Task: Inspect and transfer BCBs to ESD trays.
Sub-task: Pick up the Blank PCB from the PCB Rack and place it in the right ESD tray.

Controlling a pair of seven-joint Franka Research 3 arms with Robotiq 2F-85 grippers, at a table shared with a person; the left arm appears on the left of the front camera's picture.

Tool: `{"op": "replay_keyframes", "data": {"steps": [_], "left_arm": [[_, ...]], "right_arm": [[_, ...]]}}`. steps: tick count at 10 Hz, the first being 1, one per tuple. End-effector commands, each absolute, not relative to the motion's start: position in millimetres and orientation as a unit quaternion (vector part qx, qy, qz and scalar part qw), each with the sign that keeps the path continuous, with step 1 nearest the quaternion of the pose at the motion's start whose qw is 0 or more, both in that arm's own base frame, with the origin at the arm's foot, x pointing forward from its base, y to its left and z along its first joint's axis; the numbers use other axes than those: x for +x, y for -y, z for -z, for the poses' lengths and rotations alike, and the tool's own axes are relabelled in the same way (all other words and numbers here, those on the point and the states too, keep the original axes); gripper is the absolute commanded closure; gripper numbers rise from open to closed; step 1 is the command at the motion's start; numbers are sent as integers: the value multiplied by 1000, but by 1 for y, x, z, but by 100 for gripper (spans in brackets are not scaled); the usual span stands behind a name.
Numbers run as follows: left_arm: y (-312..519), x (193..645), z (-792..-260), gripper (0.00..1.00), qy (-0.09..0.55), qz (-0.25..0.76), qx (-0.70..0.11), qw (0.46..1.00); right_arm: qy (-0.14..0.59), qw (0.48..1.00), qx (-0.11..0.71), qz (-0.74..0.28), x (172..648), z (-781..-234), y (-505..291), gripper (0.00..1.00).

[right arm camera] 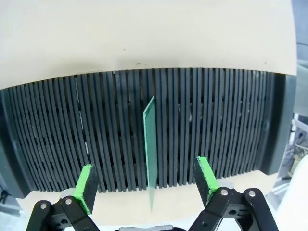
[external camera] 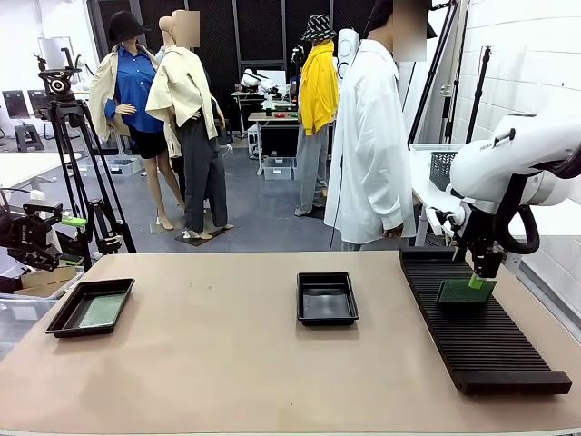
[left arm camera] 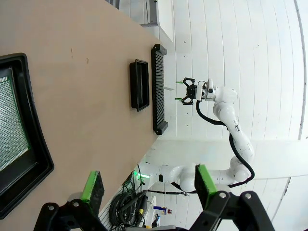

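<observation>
Surface [external camera: 218, 363]: smooth, matt beige. Middle ESD tray [external camera: 328, 304] and left ESD tray [external camera: 62, 320]: glossy black plastic. Slotted rack [external camera: 481, 341]: matt black, ribbed. BCB [left arm camera: 9, 120]: green board, finely dotted face.

The table [external camera: 227, 363] is viewed across from a fixed front camera, the ribbed rack [right arm camera: 216, 120] is looked down on closely from the right wrist, and that rack and the middle ESD tray [left arm camera: 138, 85] are seen sideways, far off, from the left wrist.
</observation>
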State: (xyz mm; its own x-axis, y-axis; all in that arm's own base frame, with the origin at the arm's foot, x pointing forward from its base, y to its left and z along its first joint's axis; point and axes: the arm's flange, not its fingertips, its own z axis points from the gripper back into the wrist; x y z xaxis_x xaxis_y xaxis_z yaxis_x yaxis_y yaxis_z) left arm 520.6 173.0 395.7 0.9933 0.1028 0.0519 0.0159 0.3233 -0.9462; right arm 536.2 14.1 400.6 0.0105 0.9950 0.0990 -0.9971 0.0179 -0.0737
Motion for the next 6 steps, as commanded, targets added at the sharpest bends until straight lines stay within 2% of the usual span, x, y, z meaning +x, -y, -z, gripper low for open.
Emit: {"op": "replay_keyframes", "data": {"steps": [1,6], "left_arm": [[-173,520,-398,0,53,-28,-581,812],[-173,520,-398,0,53,-28,-581,812]], "right_arm": [[44,719,8,-694,541,-402,-17,0],[33,710,6,-704,545,-371,-20,0]]}}
